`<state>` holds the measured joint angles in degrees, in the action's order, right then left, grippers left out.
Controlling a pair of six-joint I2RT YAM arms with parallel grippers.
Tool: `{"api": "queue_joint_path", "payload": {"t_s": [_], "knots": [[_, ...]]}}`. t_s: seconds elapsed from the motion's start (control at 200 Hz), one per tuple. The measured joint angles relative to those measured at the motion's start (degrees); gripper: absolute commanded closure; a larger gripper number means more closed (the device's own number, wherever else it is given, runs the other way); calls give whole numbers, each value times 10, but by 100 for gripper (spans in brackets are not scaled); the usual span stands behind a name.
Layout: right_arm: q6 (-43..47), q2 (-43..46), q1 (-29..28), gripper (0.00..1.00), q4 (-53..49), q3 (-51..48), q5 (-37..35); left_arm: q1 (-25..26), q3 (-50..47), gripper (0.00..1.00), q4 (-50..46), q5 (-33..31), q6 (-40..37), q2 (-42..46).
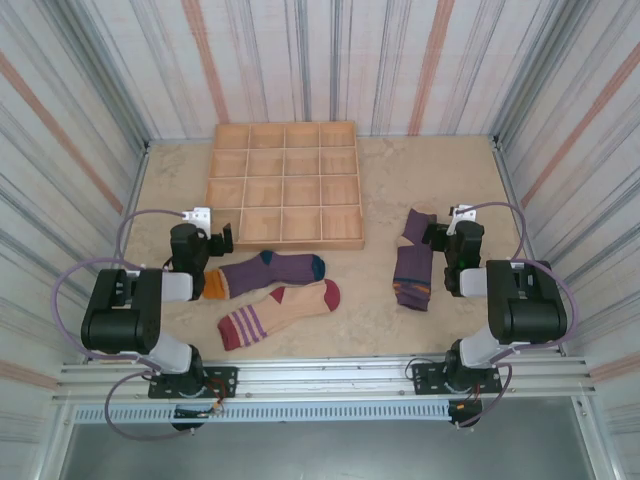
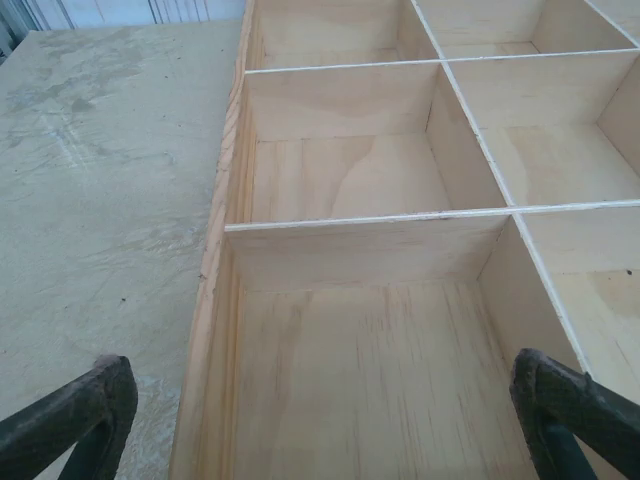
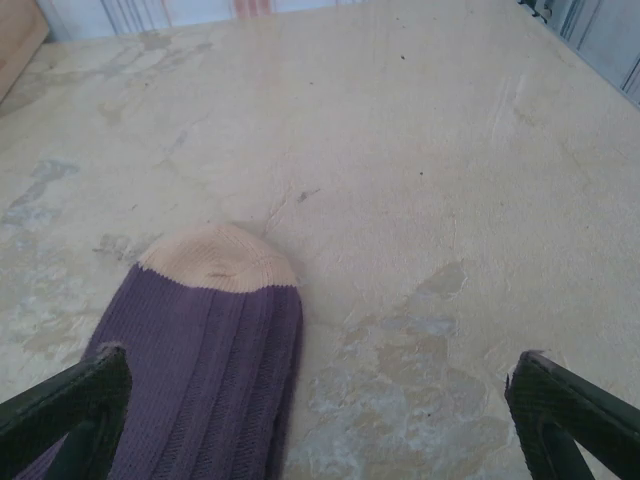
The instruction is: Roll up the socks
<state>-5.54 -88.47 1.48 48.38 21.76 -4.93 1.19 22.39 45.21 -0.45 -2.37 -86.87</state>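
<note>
Striped curtain walls are closing in a mottled beige table (image 1: 400,170), and I am working over it with both arms. My left gripper (image 2: 320,372) is hovering above the near-left corner compartment of the wooden tray (image 1: 285,245), fingers spread wide and gripping nothing. My right gripper (image 3: 320,362) is likewise wide apart and empty, hanging just over the cream toe of the dark purple sock (image 3: 205,360), which is lying flat to the right of the tray. The purple sock (image 1: 265,272) with orange cuff and teal toe and the tan sock (image 1: 280,312) with red toe are lying side by side near my left arm. Nothing is rolled yet, I judge. To begin well, I am planning to shift my right fingers sideways until the toe sits centred between them, since one finger is over bare table. Then I would pinch the toe lightly and turn it toward the cuff, keeping the roll tight.
</note>
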Motion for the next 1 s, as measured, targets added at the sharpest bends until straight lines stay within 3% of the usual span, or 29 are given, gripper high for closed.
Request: {"api": "queue_joint_path", "payload": {"t_s": [0.696, 1.002], "knots": [[0, 0, 0, 1, 0, 0, 1, 0, 0, 1, 0, 0, 0, 0], [0, 0, 0, 1, 0, 0, -2, -11, 1, 1, -5, 30, 0, 0]]}}
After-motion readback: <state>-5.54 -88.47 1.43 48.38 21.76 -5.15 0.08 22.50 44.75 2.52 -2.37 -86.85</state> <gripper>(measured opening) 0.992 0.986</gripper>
